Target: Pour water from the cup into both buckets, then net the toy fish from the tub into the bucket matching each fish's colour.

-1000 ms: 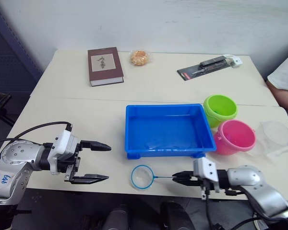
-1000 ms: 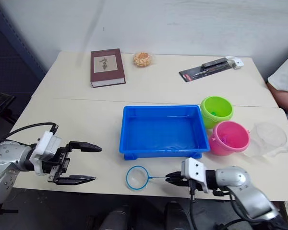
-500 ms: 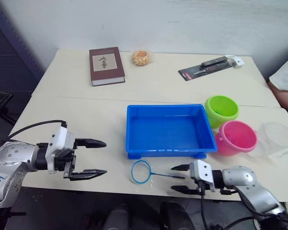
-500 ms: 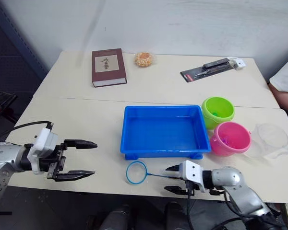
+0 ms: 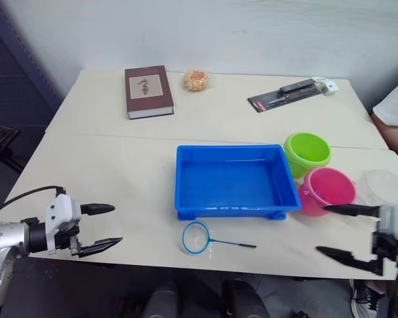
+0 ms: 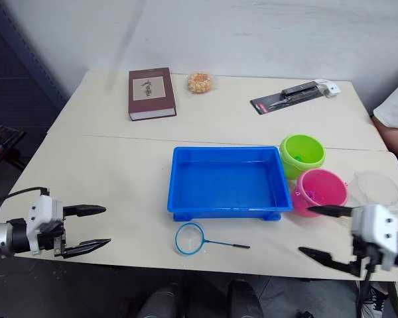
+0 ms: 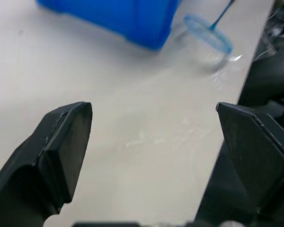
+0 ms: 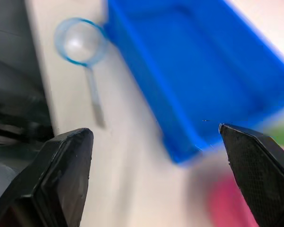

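**Net set down, both arms drawn back**

The right tool had let go of the net that it gripped by the handle a second earlier; it now stood with its fingers wide apart at the near right edge of the bench, well clear of the net. The net lay free on the bench just near of the tub, hoop to the left, handle pointing right. The left tool had also pulled back toward the near left corner, fingers spread and holding nothing.

The tub looked empty of fish (a little water may remain, hard to tell). The green bucket and the pink bucket stood side by side just right of the tub, and the cup sat just right of the pink one. Small dark specks showed inside both buckets in the right eye view, too small to name.

With the net released and the tub bare, the netting seemed finished and the arms appeared to be retiring.
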Controlling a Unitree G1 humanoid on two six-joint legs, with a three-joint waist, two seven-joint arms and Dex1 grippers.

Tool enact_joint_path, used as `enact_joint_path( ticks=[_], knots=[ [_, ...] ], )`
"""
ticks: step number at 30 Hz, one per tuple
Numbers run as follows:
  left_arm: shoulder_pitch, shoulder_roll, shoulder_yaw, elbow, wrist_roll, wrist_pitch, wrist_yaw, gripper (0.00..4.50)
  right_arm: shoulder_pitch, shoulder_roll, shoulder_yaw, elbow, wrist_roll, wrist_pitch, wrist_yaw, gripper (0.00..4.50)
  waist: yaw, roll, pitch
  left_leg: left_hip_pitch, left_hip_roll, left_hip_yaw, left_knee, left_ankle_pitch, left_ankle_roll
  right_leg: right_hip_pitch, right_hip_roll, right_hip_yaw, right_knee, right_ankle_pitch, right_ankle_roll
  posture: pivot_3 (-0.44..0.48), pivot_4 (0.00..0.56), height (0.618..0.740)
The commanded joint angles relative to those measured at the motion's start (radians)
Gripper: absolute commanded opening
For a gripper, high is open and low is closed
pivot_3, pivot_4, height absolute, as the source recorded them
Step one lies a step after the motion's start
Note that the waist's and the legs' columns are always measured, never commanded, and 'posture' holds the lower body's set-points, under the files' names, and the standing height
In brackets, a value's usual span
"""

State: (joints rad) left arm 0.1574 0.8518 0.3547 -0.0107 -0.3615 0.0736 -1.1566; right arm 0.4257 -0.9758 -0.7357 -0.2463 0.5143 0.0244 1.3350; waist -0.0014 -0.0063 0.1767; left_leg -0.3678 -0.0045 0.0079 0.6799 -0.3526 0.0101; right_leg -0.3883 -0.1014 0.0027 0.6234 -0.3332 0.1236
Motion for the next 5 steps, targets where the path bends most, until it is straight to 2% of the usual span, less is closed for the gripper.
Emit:
enact_joint_path(
  ticks=[1, 5],
  knots=[
    [-0.006, 0.014, 0.037, 0.081, 0.038, -0.082, 0.025, 4.50, 0.025, 0.003, -0.053, 0.089, -0.066, -0.149, 0.074, 4.44, -0.001, 0.000, 0.000, 0.000, 0.000, 0.000, -0.001, 0.000, 0.000, 0.000, 0.000, 0.000, 0.000, 0.000, 0.000, 0.000, 0.150, 0.738],
    [-0.038, 0.025, 0.040, 0.116, 0.058, -0.145, 0.047, 4.50, -0.026, 0.030, -0.029, 0.131, -0.067, -0.170, 0.023, 4.44, -0.004, 0.000, 0.000, 0.000, 0.001, 0.002, -0.001, 0.001, -0.003, -0.002, 0.001, 0.001, 0.002, 0.000, 0.000, 0.000, 0.150, 0.738]
  ],
)
